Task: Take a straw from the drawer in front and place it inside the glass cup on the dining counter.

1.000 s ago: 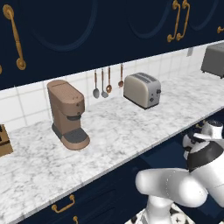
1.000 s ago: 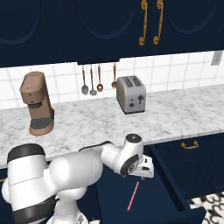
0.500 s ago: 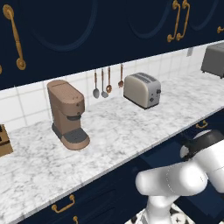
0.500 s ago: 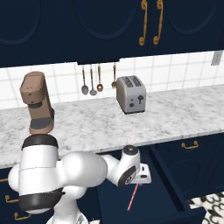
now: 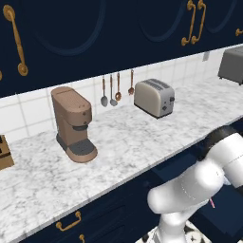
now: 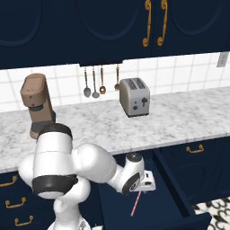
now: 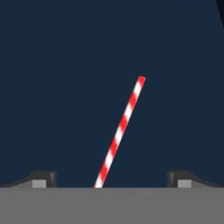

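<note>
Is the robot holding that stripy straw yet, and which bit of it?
No, nothing is held. The gripper is open, its fingertips wide apart, and the straw lies loose between them on the drawer floor.

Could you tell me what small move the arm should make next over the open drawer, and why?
Probably a short descent straight down onto the straw. In the hand view the gripper is open, its fingertips spread wide with the straw lying between them on the drawer floor, not yet grasped. The right base view shows the hand just above the straw, so lowering before closing seems the sensible step.
</note>
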